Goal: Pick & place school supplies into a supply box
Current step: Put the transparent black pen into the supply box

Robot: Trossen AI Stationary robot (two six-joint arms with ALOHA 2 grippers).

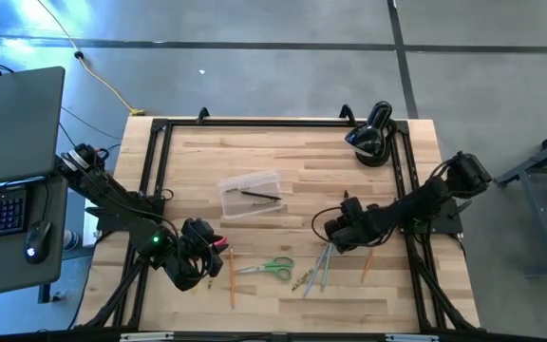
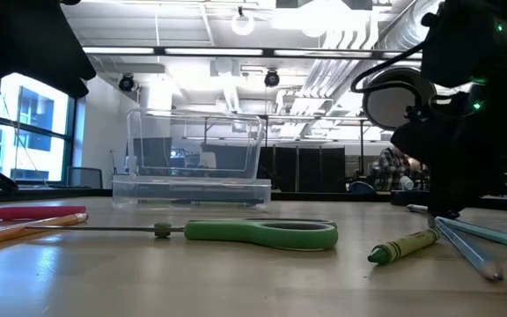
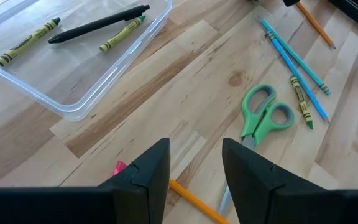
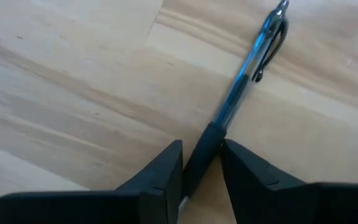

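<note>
Currently: right hand (image 4: 201,163) closing on a blue pen (image 4: 248,78); box partly filled.
High view: supply box (image 1: 251,193) sits mid-bench (image 1: 292,294) with a dark pen inside; scissors (image 1: 275,268) and loose pencils lie near the front edge; left hand (image 1: 200,249) hovers at front left, right hand over the pen cluster at right. Low view: scissors and a green crayon (image 2: 405,246) flat on the bench, box behind. Left wrist view: fingers apart, nothing between them; two crayons and a black pen in the box. Right wrist view: fingers narrowly apart, straddling the pen's dark grip, the pen lying on the wood. Next, I'd judge: squeeze, lift level, carry to the box.
</note>
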